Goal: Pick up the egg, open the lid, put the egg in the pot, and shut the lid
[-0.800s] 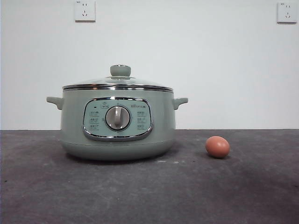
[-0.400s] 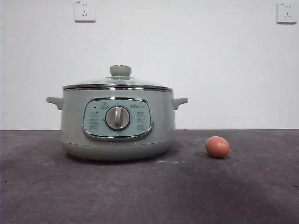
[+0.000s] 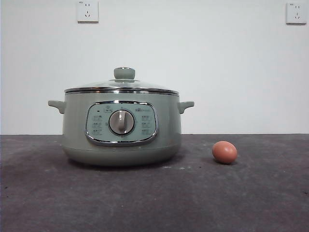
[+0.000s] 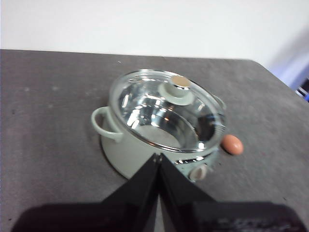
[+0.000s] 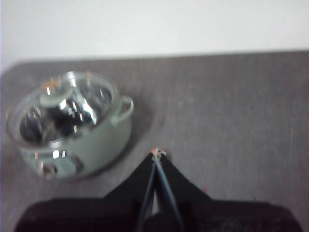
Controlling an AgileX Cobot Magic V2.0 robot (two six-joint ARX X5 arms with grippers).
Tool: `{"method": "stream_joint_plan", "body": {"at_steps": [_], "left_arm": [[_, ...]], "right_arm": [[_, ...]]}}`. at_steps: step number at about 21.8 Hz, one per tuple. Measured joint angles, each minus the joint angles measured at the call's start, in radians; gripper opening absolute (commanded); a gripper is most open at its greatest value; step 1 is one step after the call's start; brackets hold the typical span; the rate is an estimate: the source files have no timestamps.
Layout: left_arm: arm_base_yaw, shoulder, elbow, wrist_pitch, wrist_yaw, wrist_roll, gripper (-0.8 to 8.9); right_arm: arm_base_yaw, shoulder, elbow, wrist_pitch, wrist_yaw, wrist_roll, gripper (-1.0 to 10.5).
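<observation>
On the table (image 3: 154, 203) you are seeing the pot (image 3: 121, 128) sitting with its lid (image 3: 121, 86) on, the egg (image 3: 224, 152) lying apart beside it. Both grippers, left (image 4: 158, 157) and right (image 5: 156, 153), are hovering with jaws pressed together, holding nothing; your right wrist view is blurring, its jaws hiding the egg.

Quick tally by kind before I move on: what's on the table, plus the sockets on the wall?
pot: 1
lid: 1, on the pot
egg: 1, on the table beside the pot
wall sockets: 2
Total: 5
</observation>
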Motion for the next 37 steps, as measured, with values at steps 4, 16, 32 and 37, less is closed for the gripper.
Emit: {"method": "stream_joint_plan", "body": {"at_steps": [4, 16, 32, 37], "left_arm": [[-0.022, 0.051, 0.106, -0.08, 0.005, 0.042, -0.07], [-0.052, 0.137, 0.191, -0.139, 0.059, 0.066, 5.54], [-0.139, 0.254, 0.2, -0.029, 0.093, 0.069, 7.21], [-0.245, 0.462, 0.298, 0.056, 0.037, 0.072, 7.2]], "right_arm": [[0.0, 0.069, 0.087, -0.135, -0.046, -0.062, -0.1], [0.0, 0.1, 0.107, -0.174, -0.077, -0.093, 3.1], [0.0, 0.123, 0.108, -0.174, -0.129, -0.092, 6.9], [0.0, 0.158, 0.108, -0.178, -0.129, -0.092, 6.9]]}}
